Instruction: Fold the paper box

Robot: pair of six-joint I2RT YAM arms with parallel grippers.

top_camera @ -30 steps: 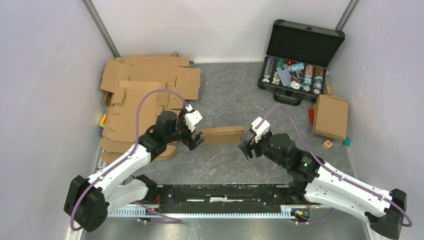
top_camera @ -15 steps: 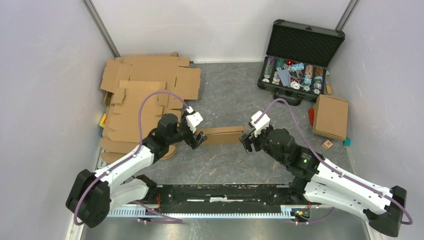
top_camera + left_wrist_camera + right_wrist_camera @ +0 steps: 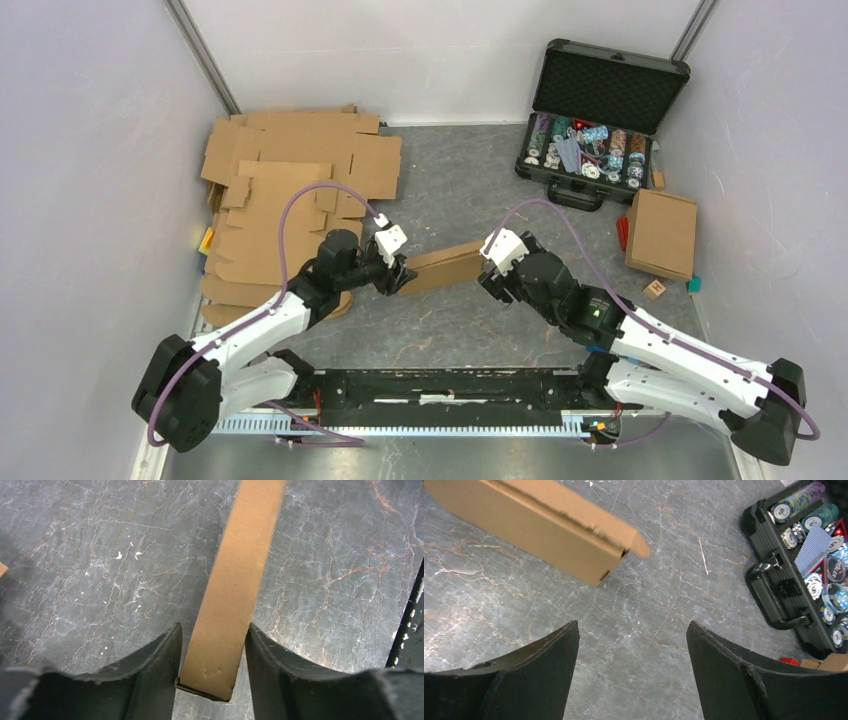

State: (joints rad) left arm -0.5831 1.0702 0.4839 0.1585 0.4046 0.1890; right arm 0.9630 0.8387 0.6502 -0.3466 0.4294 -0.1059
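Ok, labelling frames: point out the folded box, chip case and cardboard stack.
folded box [image 3: 446,268]: top view, long side face.
chip case [image 3: 610,90]: top view, foam-lined lid.
cardboard stack [image 3: 300,160]: top view, upper sheet.

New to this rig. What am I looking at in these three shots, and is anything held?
Two robot arms stand on a table, each ending in a two-finger gripper. The wide shot comes from a fixed camera overhead; the other two look out from each wrist, past its fingers. On the table lie flat cardboard sheets, an open case of poker chips and a closed box. The left gripper pinches one end of a slim box; the right gripper is open near its other end, holding nothing.
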